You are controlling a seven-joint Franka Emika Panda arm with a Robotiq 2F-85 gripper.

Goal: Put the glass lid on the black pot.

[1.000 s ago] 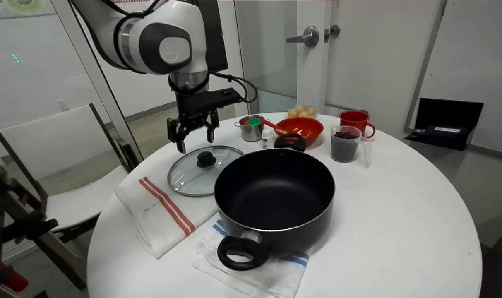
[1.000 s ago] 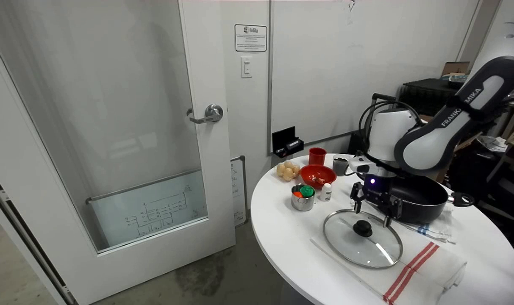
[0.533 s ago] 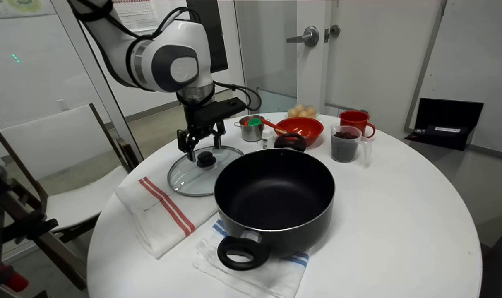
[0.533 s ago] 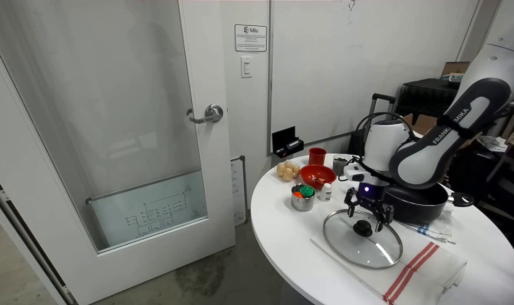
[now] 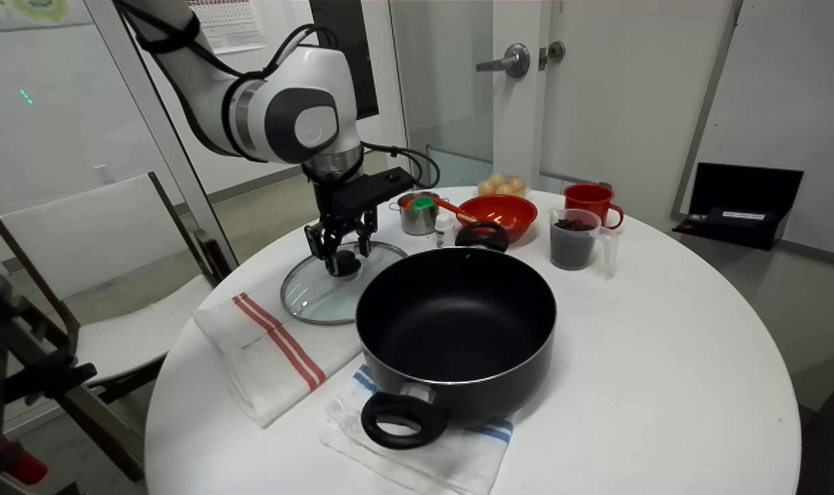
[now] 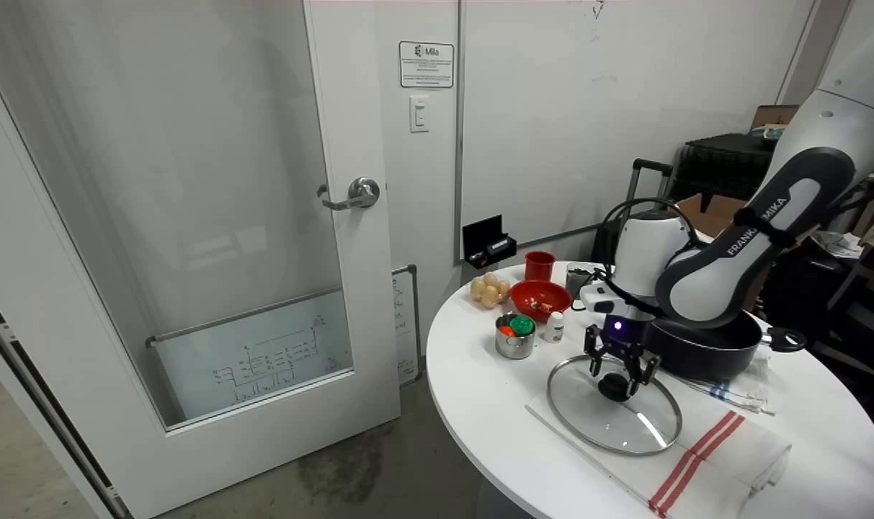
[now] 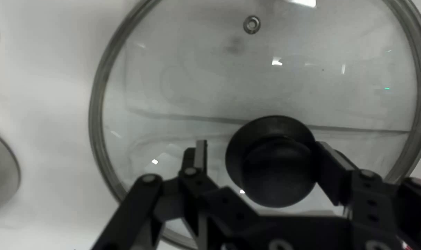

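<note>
The glass lid point(image 5: 313, 300) lies flat, partly on a red-striped towel, in both exterior views point(image 6: 599, 424). In the wrist view the clear lid point(image 7: 252, 80) fills most of the picture. Its black knob point(image 7: 276, 170) is between the fingers of my gripper point(image 7: 261, 152). The right finger point(image 7: 331, 166) touches the knob; a gap shows between the left finger point(image 7: 200, 156) and the knob. My gripper points down over the lid in both exterior views point(image 5: 348, 257) point(image 6: 613, 380); its jaws are partly open. The black pot point(image 5: 485, 395) stands uncovered beside the lid, also visible in an exterior view point(image 6: 710, 360).
The red-striped towel point(image 5: 279, 357) lies beneath the lid's edge. A blue-striped towel point(image 5: 451, 460) is under the pot. Behind stand a small metal pot point(image 5: 418, 220), a white bottle point(image 5: 444, 232), a red bowl point(image 5: 506, 216), a measuring cup point(image 5: 569, 247) and a red mug point(image 5: 588, 198).
My gripper has come down around the knob, and its fingers have moved closer together. The lid and striped towel have shifted very slightly, rightward in an exterior view. The pot has not moved.
</note>
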